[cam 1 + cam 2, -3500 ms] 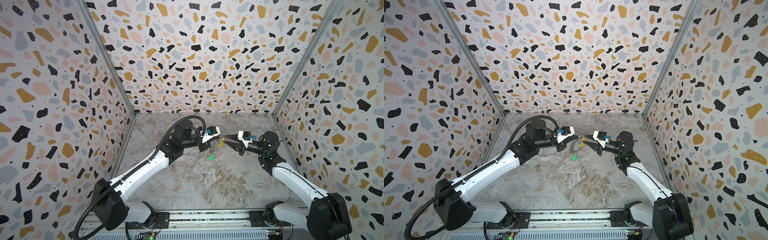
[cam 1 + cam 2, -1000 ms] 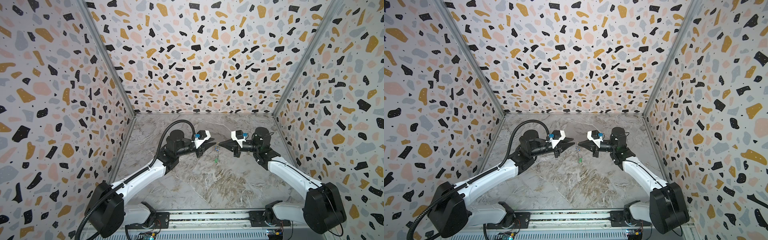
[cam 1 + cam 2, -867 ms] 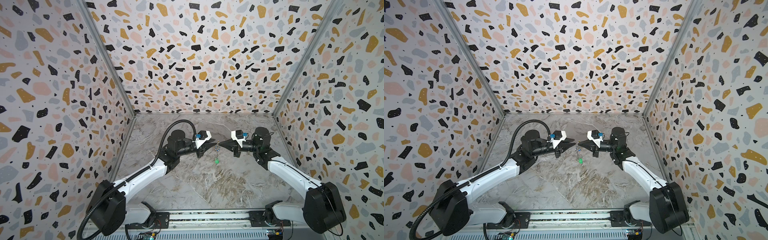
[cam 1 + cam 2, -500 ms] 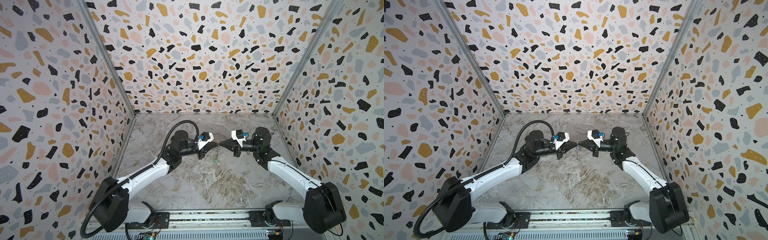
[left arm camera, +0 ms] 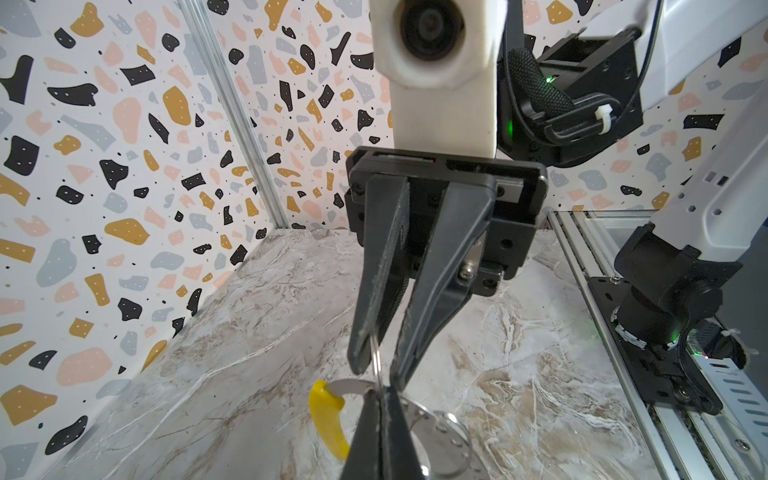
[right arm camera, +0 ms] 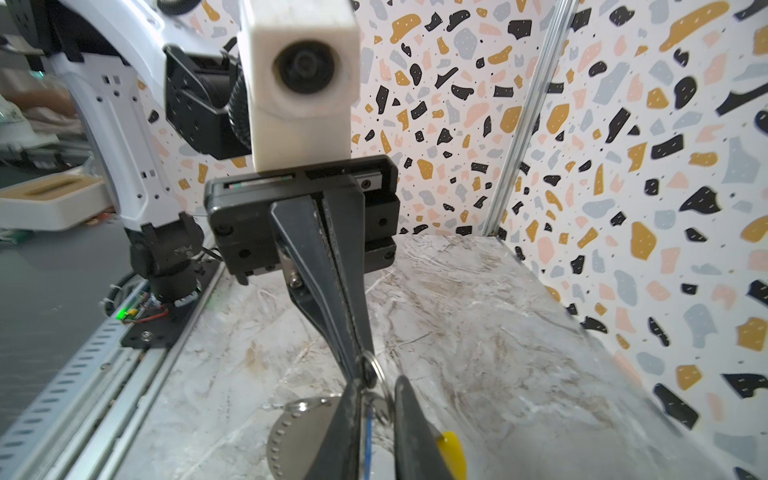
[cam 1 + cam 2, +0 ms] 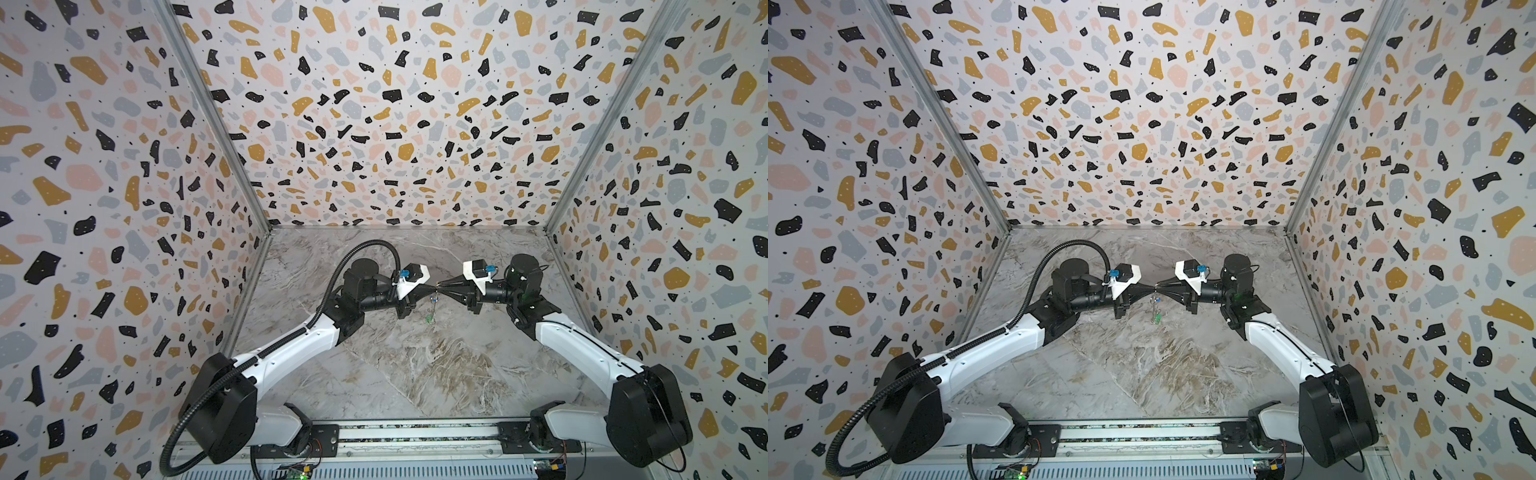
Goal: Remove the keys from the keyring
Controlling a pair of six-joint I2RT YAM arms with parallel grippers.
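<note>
While the left gripper [image 5: 384, 395] is clamped tight on the thin wire of the keyring [image 5: 353, 384], the right gripper [image 5: 379, 370] stands slightly parted around that same wire, gripping nothing.

Both meet tip to tip above the back middle of the surface [image 7: 415, 374]. In both top views the ring is too thin to trace, and a small blue piece, thin silver parts and a green tag [image 7: 428, 319] show hanging below. Both wrist views cut the ring off at the frame edge, and fingers cover part of it. It is silver wire with a bright yellow sleeve [image 5: 328, 415] over 1 short arc, beside a round silver disc with small holes [image 5: 444, 440]. A blue sliver [image 6: 368, 424] shows between the right gripper's fingers; the 2 keys themselves cannot be made out.
</note>
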